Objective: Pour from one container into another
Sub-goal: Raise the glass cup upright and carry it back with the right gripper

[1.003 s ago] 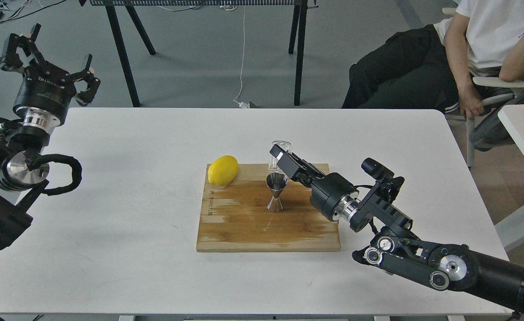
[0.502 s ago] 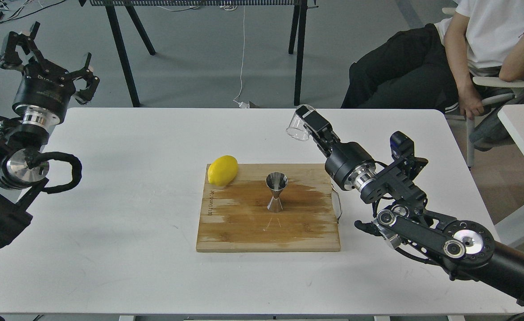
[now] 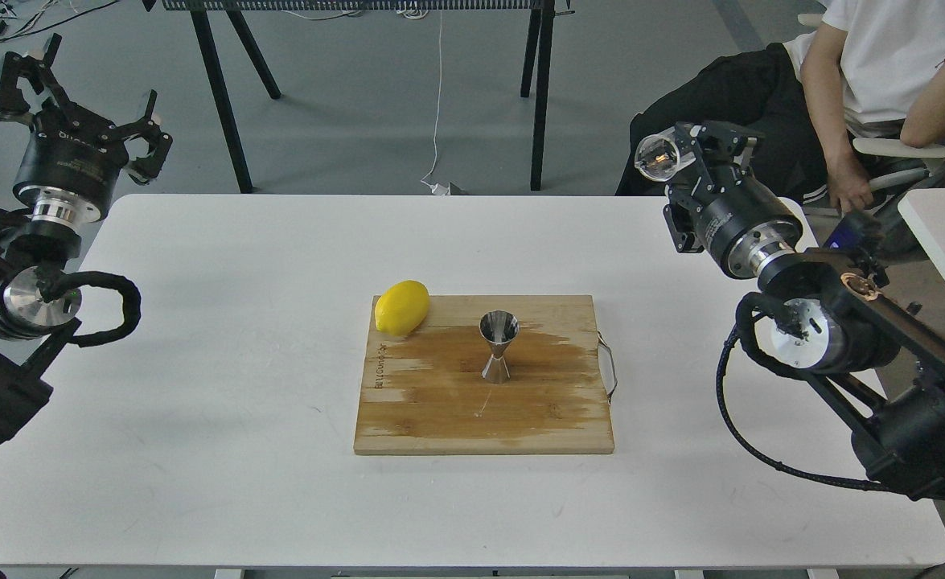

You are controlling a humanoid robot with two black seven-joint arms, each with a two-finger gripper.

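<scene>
The steel jigger stands upright on the wooden cutting board at the table's middle. The clear glass cup is high at the right, beyond the table's far edge, lying on its side with its mouth turned left. My right gripper is shut on it. My left gripper hangs open and empty above the table's far left corner, far from the board.
A yellow lemon rests on the board's far left corner. The board has a wet dark patch and a metal handle on its right edge. A seated person is behind the right arm. Black table legs stand beyond the table.
My right gripper has lifted the glass cup away from the jigger, up and to the right, past the table's far edge. The left arm has drifted slightly up and left.
</scene>
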